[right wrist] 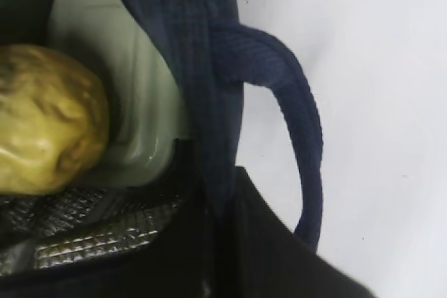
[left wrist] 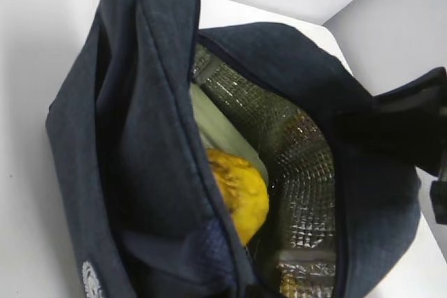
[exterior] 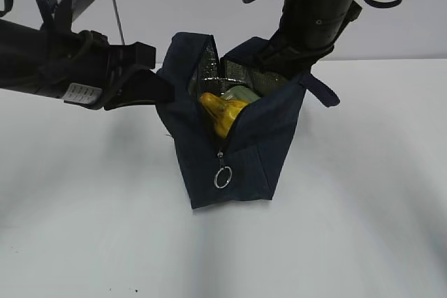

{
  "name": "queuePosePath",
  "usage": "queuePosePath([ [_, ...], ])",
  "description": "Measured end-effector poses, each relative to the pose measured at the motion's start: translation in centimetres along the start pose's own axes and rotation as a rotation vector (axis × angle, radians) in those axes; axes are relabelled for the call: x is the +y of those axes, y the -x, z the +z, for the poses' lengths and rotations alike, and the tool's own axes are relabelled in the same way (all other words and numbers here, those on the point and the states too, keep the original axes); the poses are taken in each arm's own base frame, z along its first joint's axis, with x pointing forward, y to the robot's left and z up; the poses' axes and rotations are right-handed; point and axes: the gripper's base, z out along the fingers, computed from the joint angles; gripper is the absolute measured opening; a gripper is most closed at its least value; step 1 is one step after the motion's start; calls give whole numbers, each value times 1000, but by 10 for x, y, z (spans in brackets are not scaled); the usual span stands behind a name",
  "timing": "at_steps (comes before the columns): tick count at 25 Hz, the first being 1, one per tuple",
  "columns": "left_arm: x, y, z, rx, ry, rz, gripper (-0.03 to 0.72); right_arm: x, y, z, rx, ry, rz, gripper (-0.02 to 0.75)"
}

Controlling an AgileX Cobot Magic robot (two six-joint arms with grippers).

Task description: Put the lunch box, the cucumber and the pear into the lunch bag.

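Note:
The navy lunch bag [exterior: 237, 158] stands open in the middle of the table, its silver lining showing. The yellow pear [exterior: 220, 111] lies inside it, on the pale green lid of the lunch box [exterior: 244, 94]. Both show in the left wrist view, the pear [left wrist: 241, 190] and the lunch box [left wrist: 216, 127], and in the right wrist view, the pear [right wrist: 45, 120] and the lunch box [right wrist: 133, 82]. My left gripper [exterior: 159, 88] is shut on the bag's left rim. My right gripper [exterior: 279, 61] is shut on the back right rim. The cucumber is not clearly visible.
The bag's loop handle [exterior: 321, 88] hangs off its right end over the white table [exterior: 363, 207]. The metal ring pull [exterior: 223, 176] hangs at the front of the zipper. A pale wall stands behind the table.

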Motion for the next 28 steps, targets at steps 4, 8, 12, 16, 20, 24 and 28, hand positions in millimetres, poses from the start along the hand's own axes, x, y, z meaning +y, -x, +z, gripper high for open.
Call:
queuePosePath([
  [4,2,-2,3,13,-3,-5,-15,7,2,3,-13,82,9,28],
  [8,2,-2,4,14,-4,-12,-15,12,2,17,7,109,-3,220],
  [12,2,-2,4,16,-9,-15,-15,13,3,20,9,111,-6,484],
  [16,2,-2,4,17,-13,-17,-15,11,2,11,-1,111,-5,547],
  [20,1,-2,4,13,-17,-25,-15,6,-1,-19,-31,108,-3,538],
  [24,1,-2,4,14,-18,-25,-15,4,-10,-58,-54,159,19,500],
  [28,0,-2,4,15,-27,-31,-15,8,-27,-101,-133,250,10,457],
])
